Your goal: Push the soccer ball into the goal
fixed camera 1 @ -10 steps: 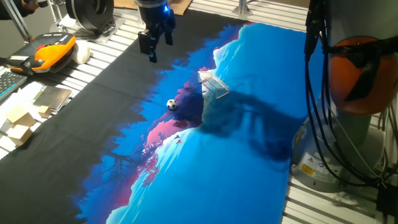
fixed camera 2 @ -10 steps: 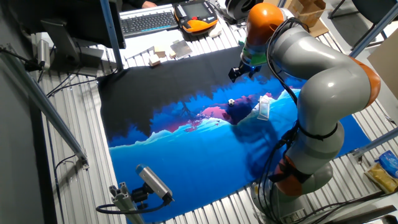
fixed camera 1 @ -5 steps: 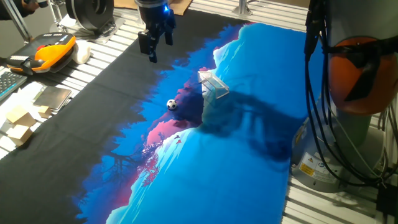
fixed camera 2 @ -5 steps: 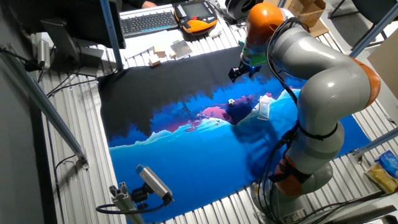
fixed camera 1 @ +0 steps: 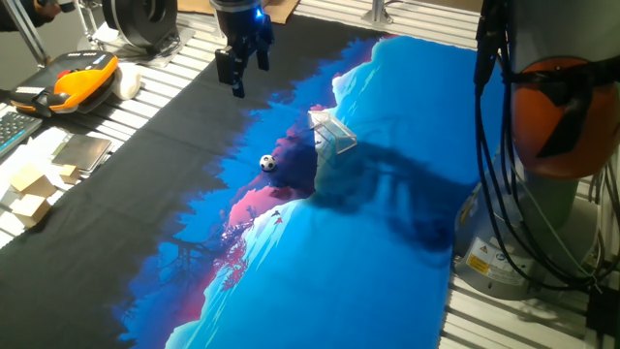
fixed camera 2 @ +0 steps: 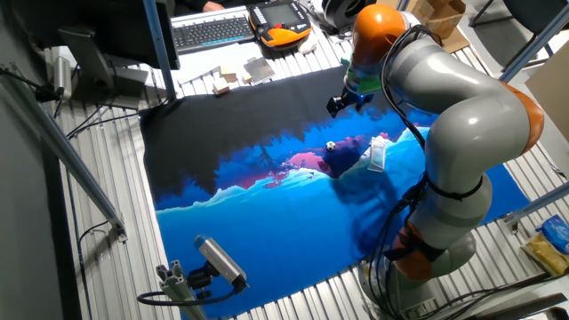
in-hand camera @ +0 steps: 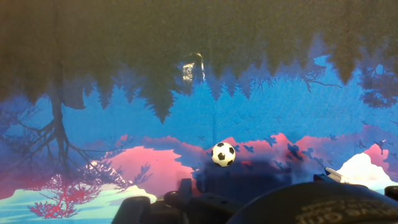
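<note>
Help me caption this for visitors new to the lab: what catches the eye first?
The vivid blue and pink landscape mat covering the table, then the big grey and orange robot arm bending over it. Near the mat's middle sits a tiny soccer ball, apart from a small white goal, with the gripper raised beyond them.

No wording can be read in either of the two fixed views. A yellow warning label (fixed camera 1: 479, 259) sits on the robot base (fixed camera 1: 504, 247) in one fixed view, and a packet (fixed camera 2: 557, 233) lies at the edge of the other fixed view (both carry print, but it is far too small and blurred to make out). The printed mat (fixed camera 1: 368, 223) shows only a landscape picture, no lettering.
</note>
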Robot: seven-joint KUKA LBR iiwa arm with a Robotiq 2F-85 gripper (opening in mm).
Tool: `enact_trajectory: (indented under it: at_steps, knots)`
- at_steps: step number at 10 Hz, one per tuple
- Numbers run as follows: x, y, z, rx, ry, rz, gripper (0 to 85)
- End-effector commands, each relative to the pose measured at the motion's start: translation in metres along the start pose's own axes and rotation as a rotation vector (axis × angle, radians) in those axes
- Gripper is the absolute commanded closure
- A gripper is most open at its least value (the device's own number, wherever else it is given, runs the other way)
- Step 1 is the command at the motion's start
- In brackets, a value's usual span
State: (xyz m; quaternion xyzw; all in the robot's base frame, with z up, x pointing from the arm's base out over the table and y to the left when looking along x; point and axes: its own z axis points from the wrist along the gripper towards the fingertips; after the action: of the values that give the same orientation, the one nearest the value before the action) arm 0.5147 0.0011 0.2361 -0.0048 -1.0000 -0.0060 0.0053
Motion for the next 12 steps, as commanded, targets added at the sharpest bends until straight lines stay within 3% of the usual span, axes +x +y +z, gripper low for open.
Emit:
enact_trajectory:
  at_steps: [1,8,10,12]
  knots:
    - [0.0,-0.001,0.0,-0.021,0.166,0.105,85.0]
    - [-0.001,0.003,-0.002,-0.025,0.159,0.103,85.0]
    - [0.0,0.009,0.0,0.018,0.145,0.091,85.0]
    - [0.003,0.014,0.003,0.014,0.136,0.08,85.0]
